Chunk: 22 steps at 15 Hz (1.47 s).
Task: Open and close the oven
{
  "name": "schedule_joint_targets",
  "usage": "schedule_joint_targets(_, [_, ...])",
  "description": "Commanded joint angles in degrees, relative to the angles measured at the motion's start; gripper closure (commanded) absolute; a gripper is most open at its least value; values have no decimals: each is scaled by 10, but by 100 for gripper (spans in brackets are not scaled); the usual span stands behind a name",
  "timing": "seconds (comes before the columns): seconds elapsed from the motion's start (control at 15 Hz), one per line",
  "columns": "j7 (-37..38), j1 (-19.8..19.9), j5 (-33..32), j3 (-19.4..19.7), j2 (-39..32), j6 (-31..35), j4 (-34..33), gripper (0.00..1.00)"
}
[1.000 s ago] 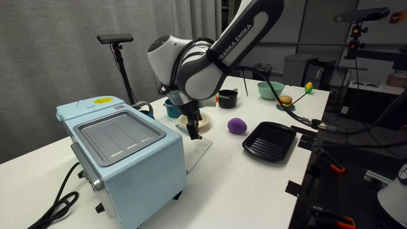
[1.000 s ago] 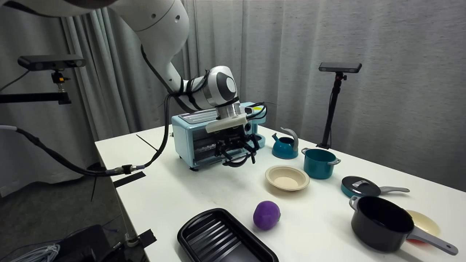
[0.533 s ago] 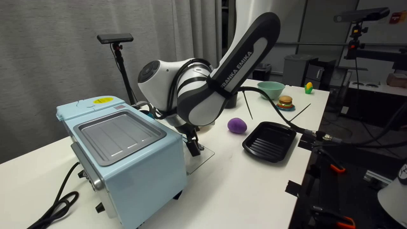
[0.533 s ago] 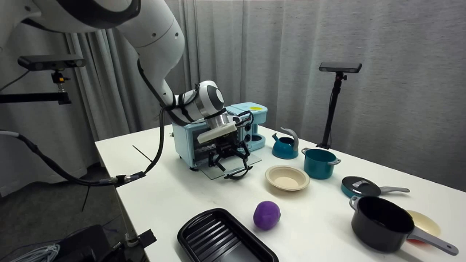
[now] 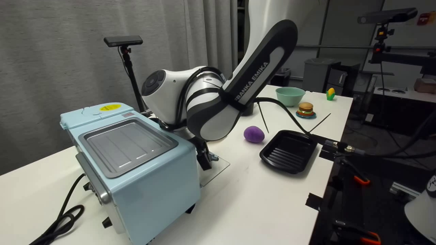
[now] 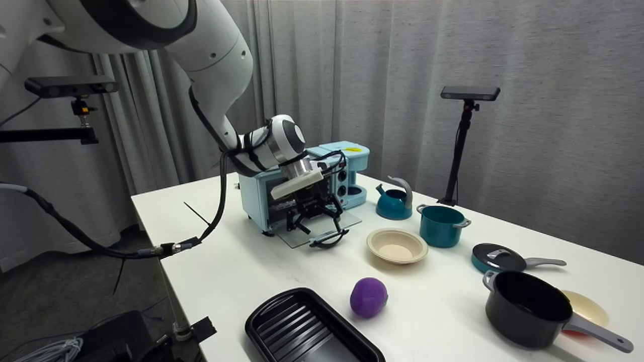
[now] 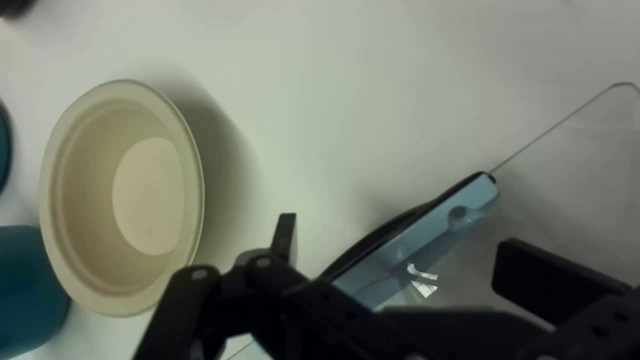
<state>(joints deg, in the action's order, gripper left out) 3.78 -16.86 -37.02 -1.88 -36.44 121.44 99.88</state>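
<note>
The light-blue oven (image 5: 156,200) stands on the table, and in an exterior view its front (image 6: 255,201) is partly hidden by the arm. Its glass door (image 5: 218,170) is lowered, lying out nearly flat just above the table; the door also shows in an exterior view (image 6: 352,219). The light-blue door handle with its black bar (image 7: 462,202) is at the door's outer edge. My gripper (image 7: 403,252) is open above the door, fingers spread apart, one on each side of the handle's line. It also shows in both exterior views (image 5: 207,161) (image 6: 318,225). Nothing is held between the fingers.
A beige bowl (image 6: 397,246) stands just beyond the door's edge, with a teal pot (image 6: 441,226) and teal kettle (image 6: 394,202) behind. A purple eggplant (image 5: 254,134) and black ridged tray (image 5: 289,151) lie farther out. A black cord (image 5: 69,217) trails behind the oven.
The door has swung from slightly raised to nearly flat. My gripper has come down with it and then shifted a little back toward the oven.
</note>
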Motion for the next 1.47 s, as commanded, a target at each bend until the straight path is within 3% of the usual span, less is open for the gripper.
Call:
schedule_joint_targets(0.0, [1,1,4,-9,7,4,-2,0])
schedule_joint_targets(0.67, [-26,31,32,-16,78,14,40,0])
schedule_joint_targets(1.4, [-65,58,115,-19,164,68,92,0])
